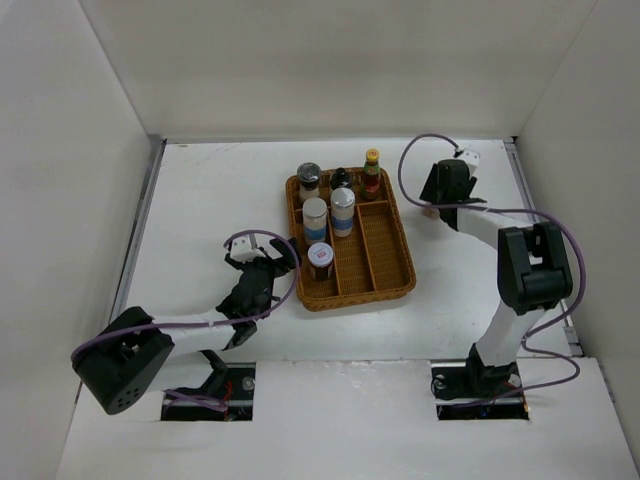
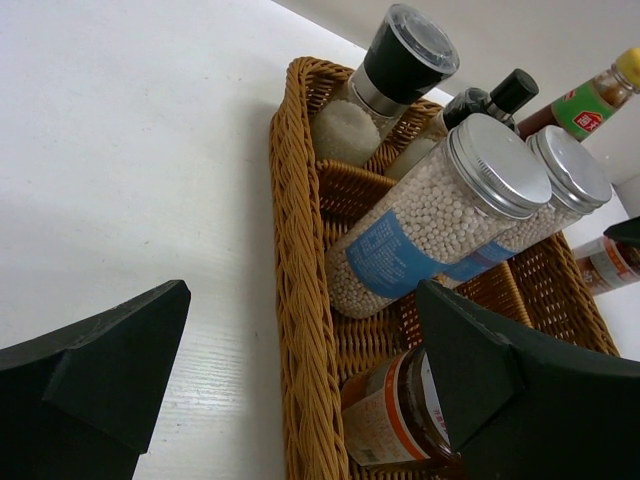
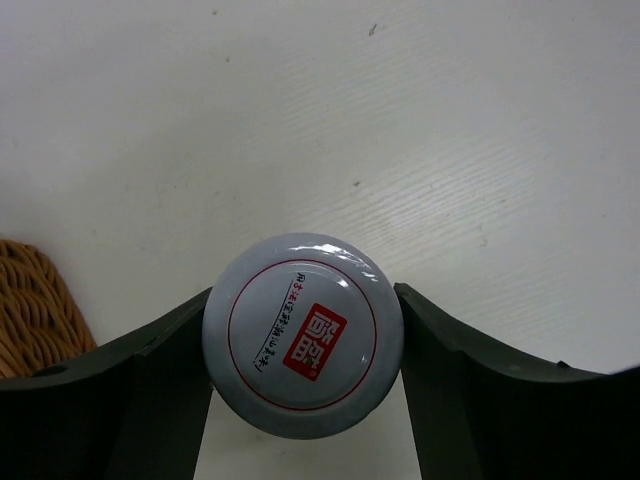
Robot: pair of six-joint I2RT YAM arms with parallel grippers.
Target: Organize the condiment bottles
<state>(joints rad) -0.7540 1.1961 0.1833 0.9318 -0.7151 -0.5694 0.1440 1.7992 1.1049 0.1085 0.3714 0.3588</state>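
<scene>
Left tool (image 1: 272, 262), at 8 o'clock of the wicker tray (image 1: 385, 272), is fully open and empty. Six condiment bottles (image 1: 343, 210) stand in the tray. At its 2 o'clock on the table (image 1: 200, 200), the right tool (image 3: 303, 300) is partly closed, gripping a white-lidded jar (image 3: 300, 345).

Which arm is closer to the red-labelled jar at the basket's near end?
Left. The left gripper sits just left of the red-labelled jar, outside the tray; the right gripper is beyond the tray's far right corner, closed on a white-lidded jar.
</scene>
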